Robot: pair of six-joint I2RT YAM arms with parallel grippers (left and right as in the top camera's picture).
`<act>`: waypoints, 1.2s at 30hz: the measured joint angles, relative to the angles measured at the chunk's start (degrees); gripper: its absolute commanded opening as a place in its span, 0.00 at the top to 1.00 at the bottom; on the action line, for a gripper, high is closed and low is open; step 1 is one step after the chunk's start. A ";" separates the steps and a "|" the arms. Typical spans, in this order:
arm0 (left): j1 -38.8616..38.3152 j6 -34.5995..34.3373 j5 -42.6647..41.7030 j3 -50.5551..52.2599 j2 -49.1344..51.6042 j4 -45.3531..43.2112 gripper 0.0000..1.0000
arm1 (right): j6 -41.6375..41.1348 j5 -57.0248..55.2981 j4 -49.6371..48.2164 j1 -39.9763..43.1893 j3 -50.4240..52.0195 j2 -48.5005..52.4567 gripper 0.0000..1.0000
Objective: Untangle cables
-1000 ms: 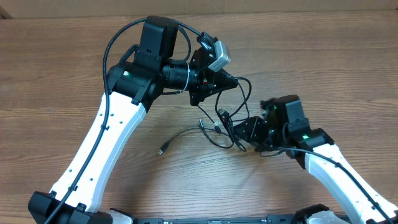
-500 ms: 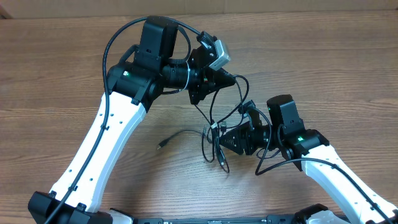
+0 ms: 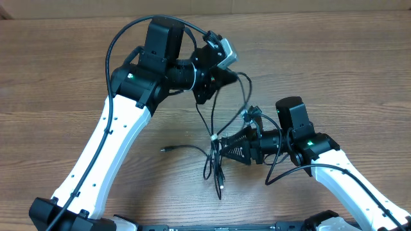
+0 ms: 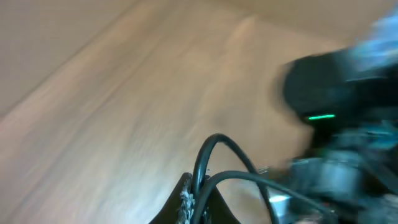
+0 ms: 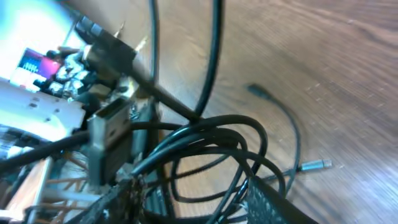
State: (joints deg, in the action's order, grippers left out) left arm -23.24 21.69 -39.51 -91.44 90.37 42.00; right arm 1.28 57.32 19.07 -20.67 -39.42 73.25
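Tangled black cables (image 3: 216, 168) at frame centre, draped to the table (image 3: 334, 58). Upper centre, left pincer (image 3: 231, 76) clamped shut on strands of cable; centre right, right pincer (image 3: 221, 149) parted around the loops.

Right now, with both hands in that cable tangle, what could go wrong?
1. The left hand pinches the cables aloft while they loop between the right hand's open fingers; pulling up may cinch the tangle.
2. The silver plug beside those fingers could snag on them.
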 measured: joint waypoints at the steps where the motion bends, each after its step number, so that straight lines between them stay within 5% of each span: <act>1: 0.00 -0.90 3.65 0.00 0.00 0.04 0.60 | -1.90 -2.82 -0.02 -0.02 0.00 0.00 0.43; 3: 0.00 -2.69 10.73 0.00 0.00 0.31 0.37 | -5.03 -8.26 0.31 0.00 0.00 0.00 0.42; 8: 0.00 -5.09 18.67 0.00 0.00 3.43 0.25 | -13.77 -23.34 4.04 0.00 0.00 0.00 0.41; 20: -0.02 -9.16 15.65 0.00 5.53 11.32 0.31 | -24.33 -45.40 13.14 0.00 0.00 0.00 0.37; 30: -1.68 -9.03 13.92 -0.04 13.07 24.02 0.30 | -29.11 -50.40 13.60 0.00 0.00 0.00 0.34; 36: -3.76 -2.80 15.61 -0.07 18.53 31.01 0.31 | -29.64 -50.77 13.57 0.00 0.00 0.00 0.34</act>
State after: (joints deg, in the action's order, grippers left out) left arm -27.00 18.90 -23.90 -91.50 108.90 73.01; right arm -28.36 6.55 32.64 -20.67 -39.42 73.25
